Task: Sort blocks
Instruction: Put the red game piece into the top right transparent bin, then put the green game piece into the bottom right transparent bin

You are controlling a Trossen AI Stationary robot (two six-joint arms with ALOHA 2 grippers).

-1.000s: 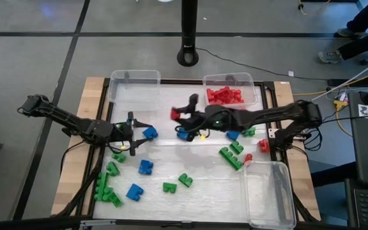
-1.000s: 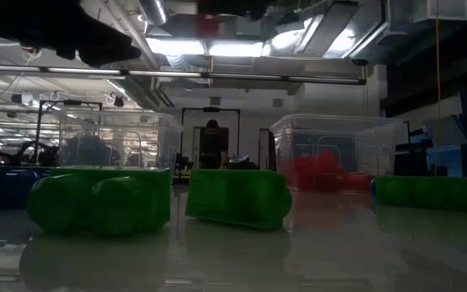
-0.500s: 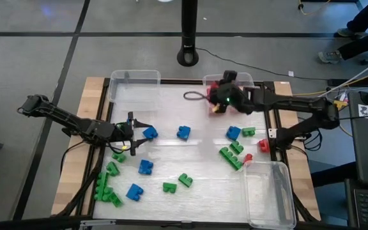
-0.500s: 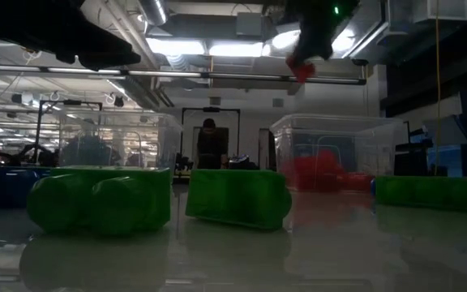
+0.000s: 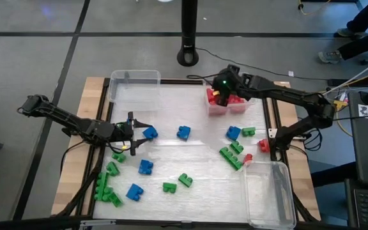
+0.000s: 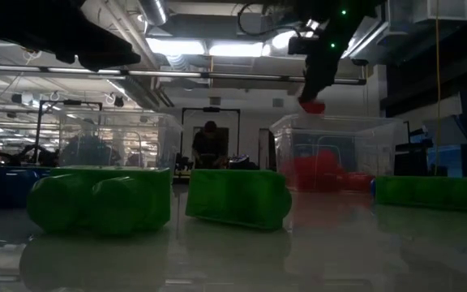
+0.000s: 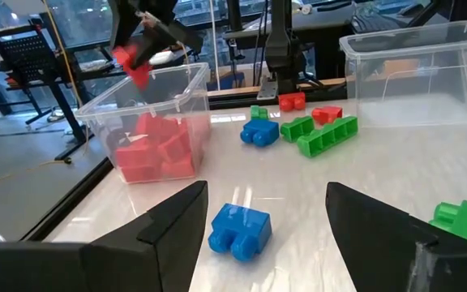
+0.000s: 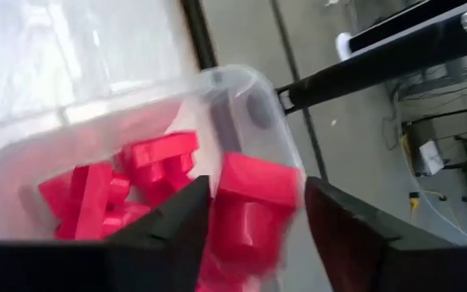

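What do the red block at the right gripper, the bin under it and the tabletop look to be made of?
Red block: apparently hard moulded plastic, smooth, slightly glossy, with crisp studded edges. Bin: clear thin-walled plastic; the red blocks inside show through its wall. Tabletop: white, glossy surface, likely laminate or plastic sheet, since it mirrors the blocks in the low view; the exact material is uncertain.

Three clear plastic bins on white tabletop (image 5: 197, 150). Far-left bin (image 5: 134, 86) at far edge. Far-right bin (image 5: 248, 86) beside it along same edge, well apart. Near-right bin (image 5: 268, 191) at near right corner. Wooden border (image 5: 75, 160) along table's left side. Black round-based pole (image 5: 188, 38) on grey floor beyond table. Person (image 6: 210, 146) stands in room behind, distant, dim.
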